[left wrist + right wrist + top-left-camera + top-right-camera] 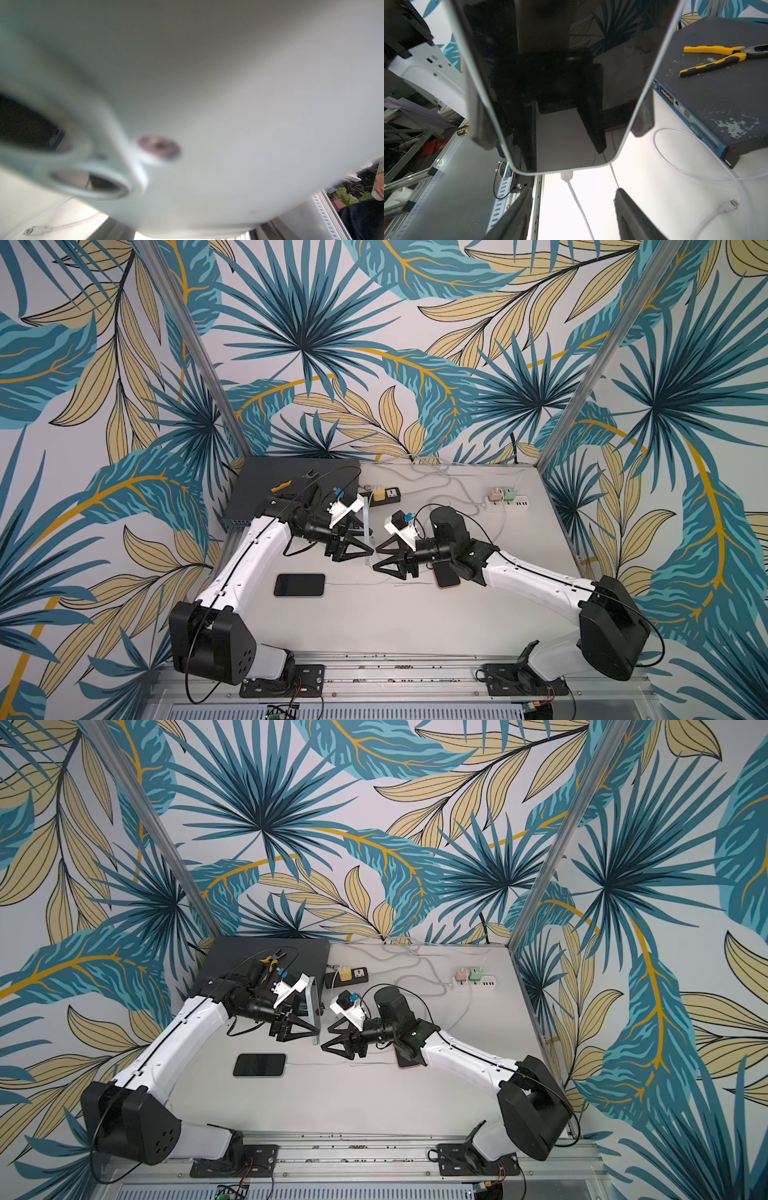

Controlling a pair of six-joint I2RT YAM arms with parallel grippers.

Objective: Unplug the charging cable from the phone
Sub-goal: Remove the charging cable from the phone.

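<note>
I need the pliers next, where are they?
In a top view the yellow pliers lie on the dark box at the table's far left corner.

In both top views we look steeply down from high above the near edge of the table (pixel 374 626) (pixel 332 1102), facing the leafy wall (pixel 374 344). We stand well back, so both arms (pixel 249 556) (pixel 536 580) fit, and the pair share almost everything (shifted slightly sideways). From the left wrist we sit very close to the pale back of the phone (pixel 228 93), nearly all blur. From the right wrist we face the same phone (pixel 560 83) on its dark screen at close range, the cable (pixel 578 201) plugged into its end. The grey box (pixel 716 99) (pixel 266 477) and pliers (pixel 714 60) (pixel 280 488) beyond show from above too.
</note>
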